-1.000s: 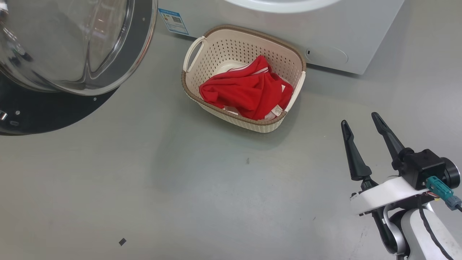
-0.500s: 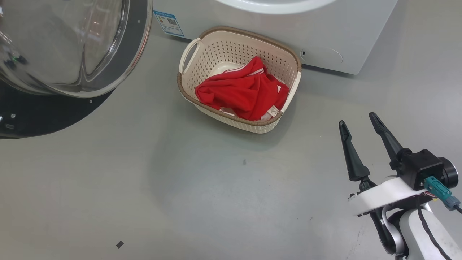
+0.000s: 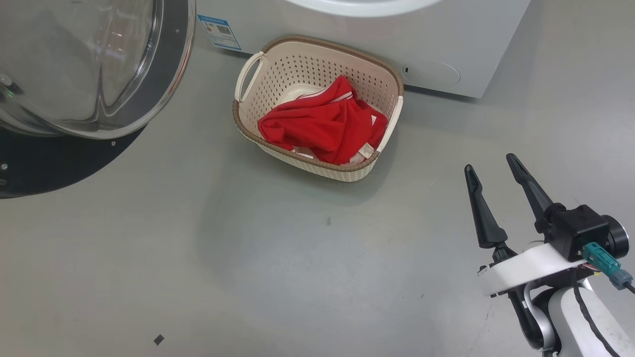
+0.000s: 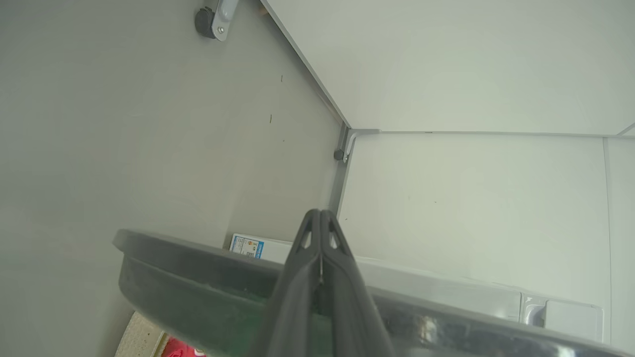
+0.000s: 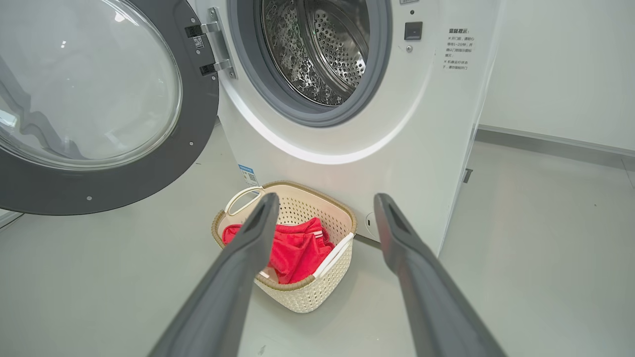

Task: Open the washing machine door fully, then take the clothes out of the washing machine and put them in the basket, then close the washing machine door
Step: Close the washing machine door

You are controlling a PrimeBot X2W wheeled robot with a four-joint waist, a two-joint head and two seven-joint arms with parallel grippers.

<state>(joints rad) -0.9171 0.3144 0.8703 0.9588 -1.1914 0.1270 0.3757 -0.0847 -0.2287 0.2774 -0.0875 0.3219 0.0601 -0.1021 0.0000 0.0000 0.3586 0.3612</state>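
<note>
Fingers (image 3: 481,213) of the right gripper (image 3: 488,163) are spread wide with nothing between them. They hang over bare floor (image 3: 248,258), out in front of the washing machine (image 3: 446,39) and towards its right corner. Fingers (image 4: 297,277) of the left gripper (image 4: 320,214) are pressed flat together, nothing pinched. They cross the dark edge of the washing machine door (image 4: 198,267); contact with it cannot be told.

- Washing machine door (image 3: 74,74): swung open on the machine's left side, glass bowl facing out.
- Basket (image 3: 322,167): on the floor tight against the machine's front, below the opening. Whether its rim touches the panel cannot be told.
- Clothes (image 3: 317,126): red heap with white trim inside the basket, a small tag at the edge away from the machine.
- Drum (image 5: 322,44): perforated steel behind the grey seal (image 5: 307,116). Its lower part is hidden by the seal lip.
- Blue label (image 3: 218,30): low on the machine's front, between door and basket; print too small to read.
- Small dark scrap (image 3: 158,339): on the floor well out from the machine, kind unclear.
- Between the right gripper and the basket lies floor.
- Head view cuts off the machine's top and the door's left part.
- Left wrist view: the basket's corner (image 4: 144,342) is just inside the bottom edge under the door.
</note>
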